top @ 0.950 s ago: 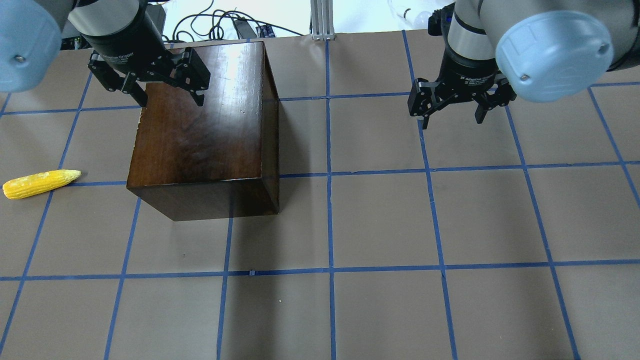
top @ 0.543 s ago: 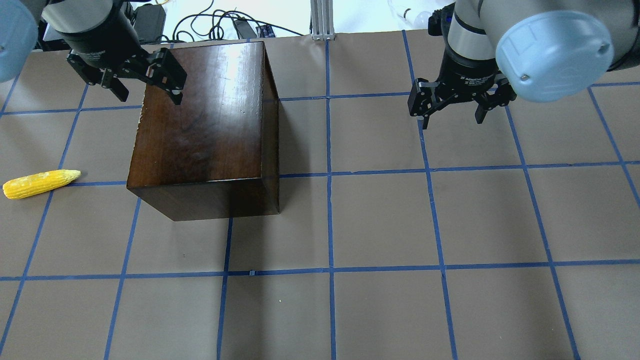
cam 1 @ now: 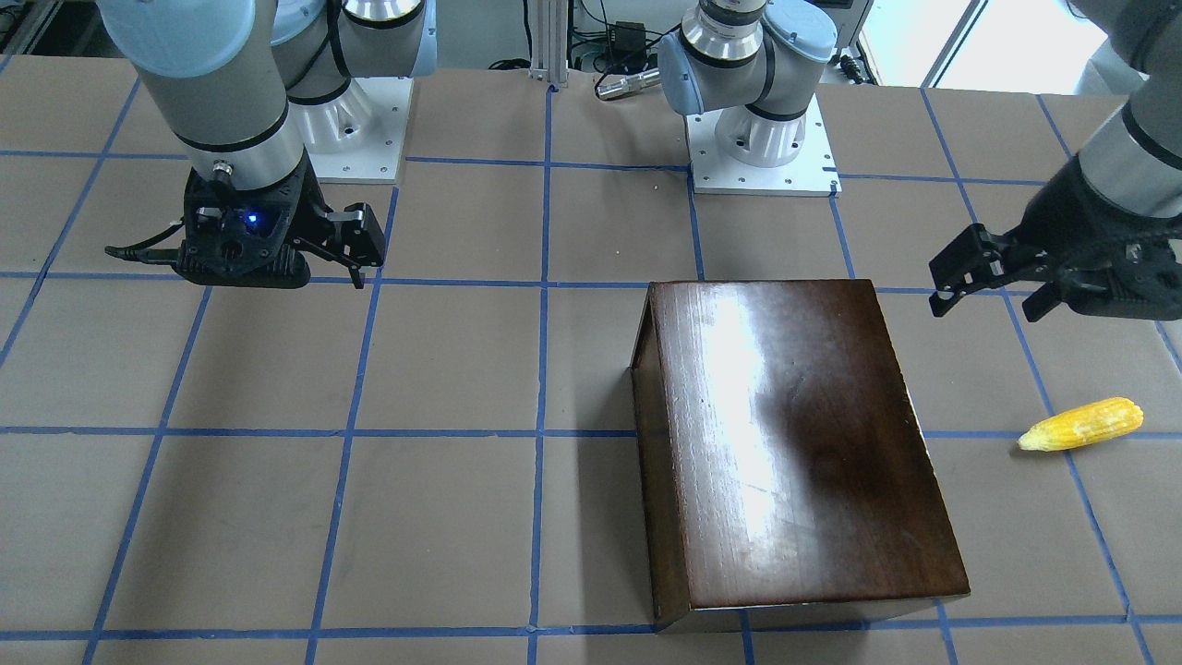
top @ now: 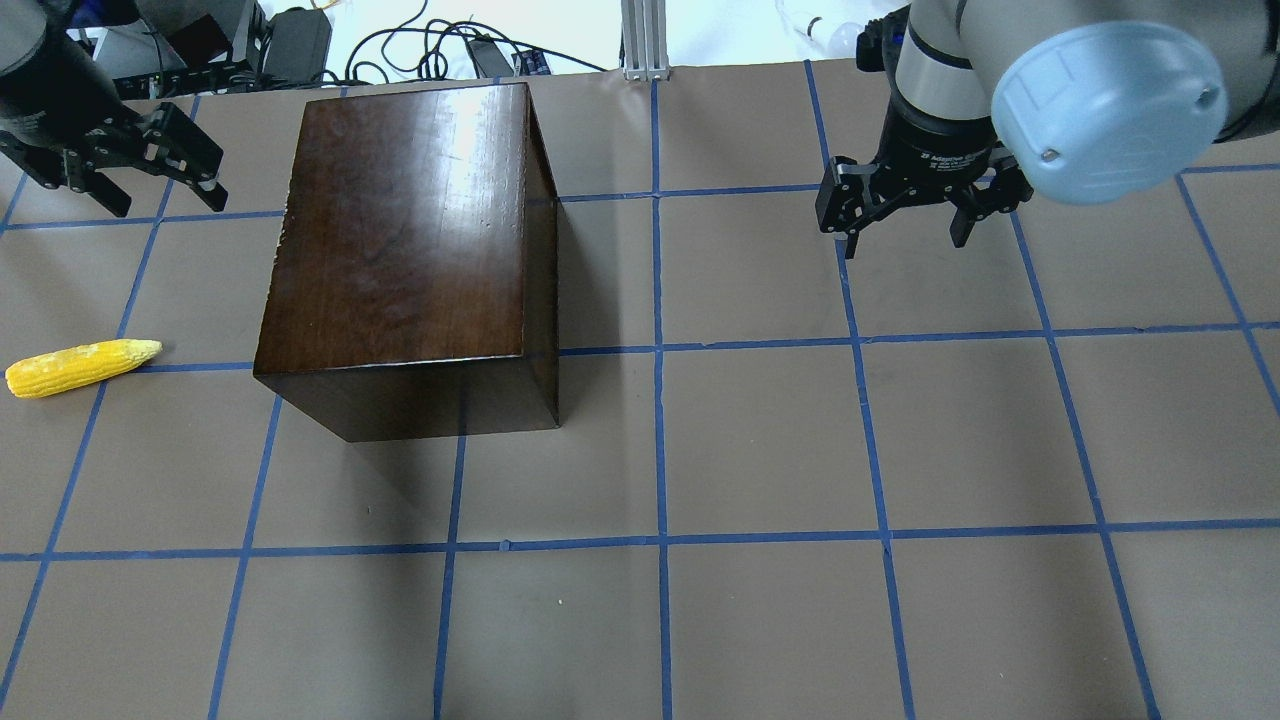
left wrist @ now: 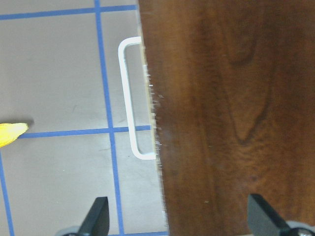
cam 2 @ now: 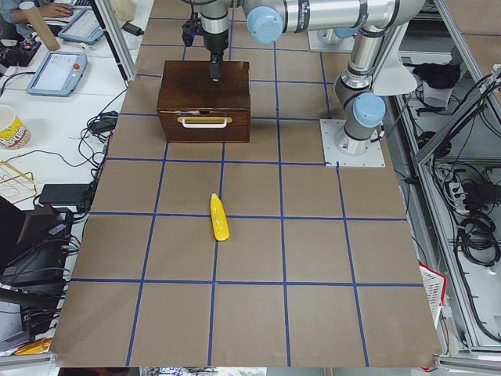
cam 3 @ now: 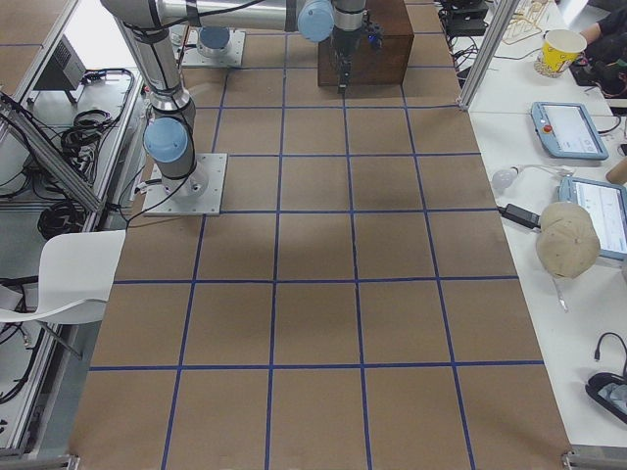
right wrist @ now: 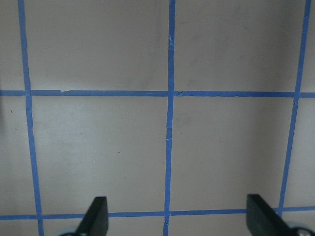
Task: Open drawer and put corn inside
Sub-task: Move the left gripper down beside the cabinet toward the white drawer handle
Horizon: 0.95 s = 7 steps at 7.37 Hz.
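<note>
The dark-brown wooden box (top: 400,240) stands on the table, also in the front-facing view (cam 1: 794,434). Its drawer (cam 2: 205,124) is shut, so the pale tray is hidden. The drawer's white handle (left wrist: 126,98) faces the robot's left side. The yellow corn (top: 80,367) lies on the table left of the box, clear of it, and shows in the front, left and top views (cam 1: 1082,424) (cam 2: 220,217); only its tip (left wrist: 11,133) shows in the left wrist view. My left gripper (top: 115,185) (cam 1: 988,300) is open and empty, hovering left of the box's far corner. My right gripper (top: 905,238) is open and empty over bare table.
The table is brown paper with a blue tape grid (top: 660,540). Both arm bases (cam 1: 762,148) stand at the robot's edge. Cables and an aluminium post (top: 645,40) lie past the far edge. In the left view, tablets and a cup sit on a side table (cam 2: 55,70).
My left gripper has moved left, from above the box's far left corner to beside the box, still open. The right arm, box and corn have not moved.
</note>
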Available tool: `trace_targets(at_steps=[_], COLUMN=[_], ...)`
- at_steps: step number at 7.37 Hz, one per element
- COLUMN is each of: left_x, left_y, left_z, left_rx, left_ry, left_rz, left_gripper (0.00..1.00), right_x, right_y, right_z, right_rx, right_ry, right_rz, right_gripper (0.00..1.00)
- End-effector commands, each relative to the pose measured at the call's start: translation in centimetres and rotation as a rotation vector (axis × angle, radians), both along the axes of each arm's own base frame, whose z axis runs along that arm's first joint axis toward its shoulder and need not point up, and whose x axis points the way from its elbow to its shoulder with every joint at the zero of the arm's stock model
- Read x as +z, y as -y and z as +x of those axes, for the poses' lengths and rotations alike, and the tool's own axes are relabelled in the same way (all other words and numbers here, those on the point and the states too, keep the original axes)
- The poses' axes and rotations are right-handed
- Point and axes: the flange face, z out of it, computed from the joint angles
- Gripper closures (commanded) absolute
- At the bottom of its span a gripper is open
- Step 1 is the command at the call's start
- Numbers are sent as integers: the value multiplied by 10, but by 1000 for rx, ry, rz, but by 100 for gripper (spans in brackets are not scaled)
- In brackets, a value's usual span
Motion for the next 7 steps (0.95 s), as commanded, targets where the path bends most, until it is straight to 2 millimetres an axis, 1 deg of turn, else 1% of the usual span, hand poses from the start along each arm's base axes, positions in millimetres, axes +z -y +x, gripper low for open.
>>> trace_targets(at_steps=[1, 3, 4, 5, 6, 7], left_x=[-31, -63, -80, -94, -101, -110], left_y=[6, 13, 17, 17, 18, 21], left_z=[52, 78, 84, 88, 85, 93], left_rx=[-4, 11, 25, 39, 50, 60], left_ry=[-84, -111, -147, -171, -227, -232], left_rz=[19, 45, 34, 47, 34, 21], left_gripper=[0, 0, 0, 0, 0, 0], right_x=[0, 0, 0, 0, 0, 0], right_y=[0, 0, 0, 0, 0, 0], right_z=[0, 0, 0, 0, 0, 0], right_rx=[0, 0, 0, 0, 0, 0], right_ry=[0, 0, 0, 0, 0, 0], right_rz=[-2, 0, 0, 0, 0, 0], right_gripper=[0, 0, 0, 0, 0, 0])
